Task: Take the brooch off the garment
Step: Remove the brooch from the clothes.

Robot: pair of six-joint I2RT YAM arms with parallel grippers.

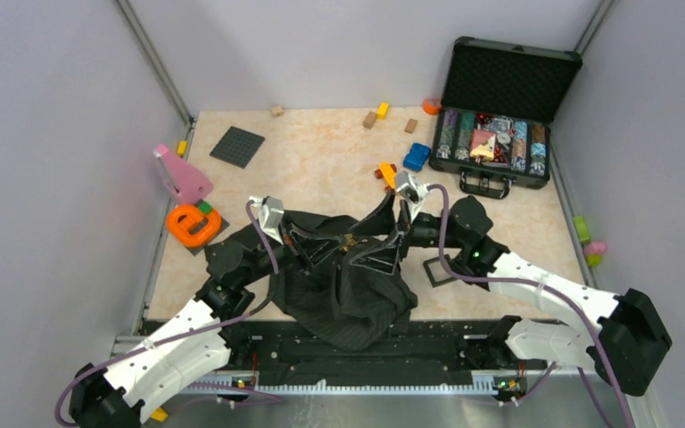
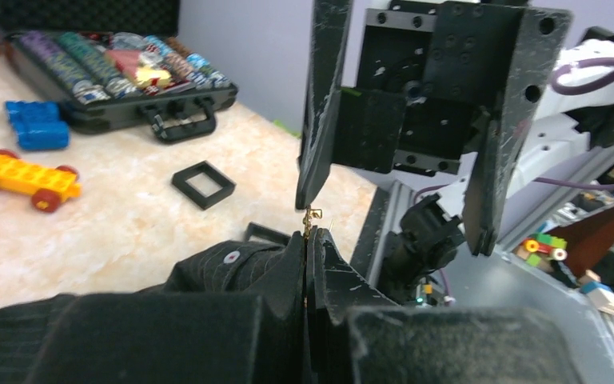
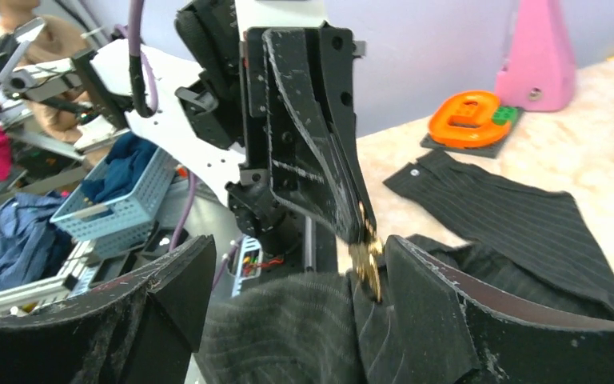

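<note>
The garment lies bunched at the table's near edge, dark with faint pinstripes. The tiny gold brooch sits at its raised top fold. My left gripper is shut, and the brooch sticks out of its tips. In the right wrist view those shut tips meet the brooch against the garment. My right gripper stands wide open astride that fold, its right finger just beside the brooch. From the left wrist, the right gripper hangs open above.
An open case of poker chips stands at the back right. A black square frame lies by the right arm. An orange ring toy and a pink stand are on the left. A blue block and a yellow toy car sit behind the garment.
</note>
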